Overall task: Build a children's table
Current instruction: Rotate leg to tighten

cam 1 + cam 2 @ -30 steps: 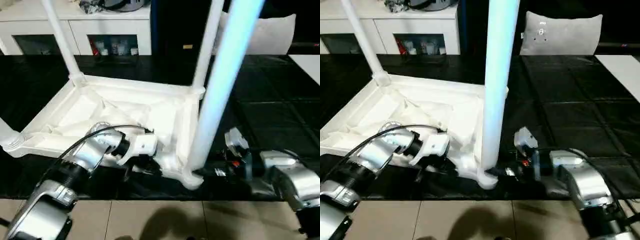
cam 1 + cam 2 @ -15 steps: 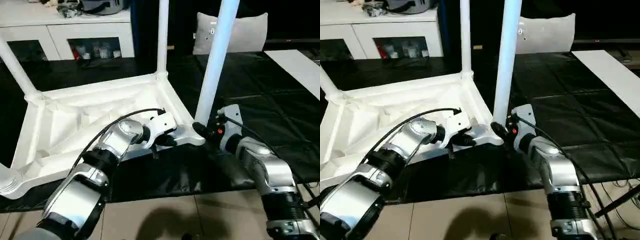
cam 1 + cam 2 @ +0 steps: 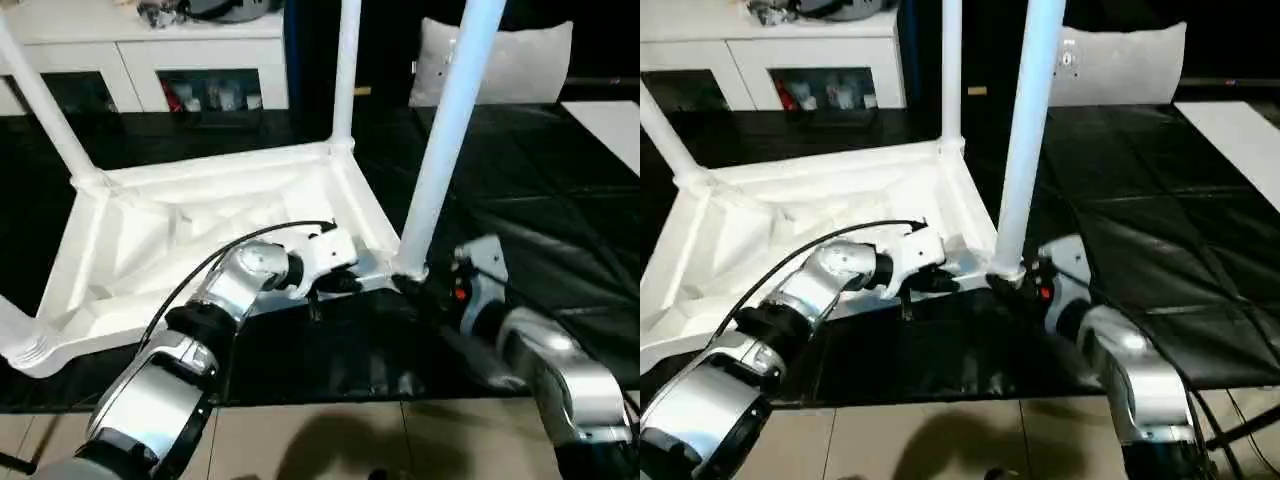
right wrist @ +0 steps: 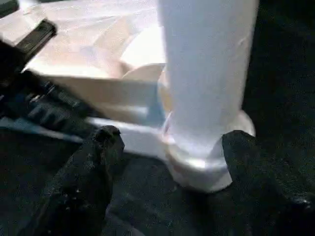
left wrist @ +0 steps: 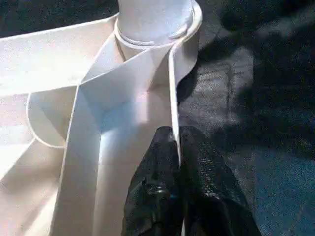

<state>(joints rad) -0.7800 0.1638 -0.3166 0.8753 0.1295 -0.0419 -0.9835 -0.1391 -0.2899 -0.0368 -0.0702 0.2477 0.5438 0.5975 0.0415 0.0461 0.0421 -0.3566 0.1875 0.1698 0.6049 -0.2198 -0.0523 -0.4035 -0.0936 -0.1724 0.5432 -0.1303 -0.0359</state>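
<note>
The children's table lies upside down on a black mat: a white ribbed top (image 3: 200,230) with legs standing in its corner sockets. The near right leg (image 3: 445,130) rises from its socket (image 4: 197,167). My left gripper (image 5: 176,132) is shut on the thin rim of the top just beside that corner, also seen from above (image 3: 335,283). My right gripper (image 4: 172,140) is open at the base of the same leg, with one finger (image 4: 106,142) on each side of the socket. Two more legs stand at the far right (image 3: 345,70) and far left (image 3: 45,105) corners.
The black mat (image 3: 560,200) covers a work table under the children's table, and pale tiles (image 3: 350,440) run along its near edge. A white cabinet (image 3: 150,40) stands at the back, a grey cushion (image 3: 520,60) behind the right leg, and a white panel (image 3: 610,115) at the far right.
The whole picture has shifted, so the camera has moved. My left gripper stays on the rim. My right gripper stays at the base of the near right leg.
</note>
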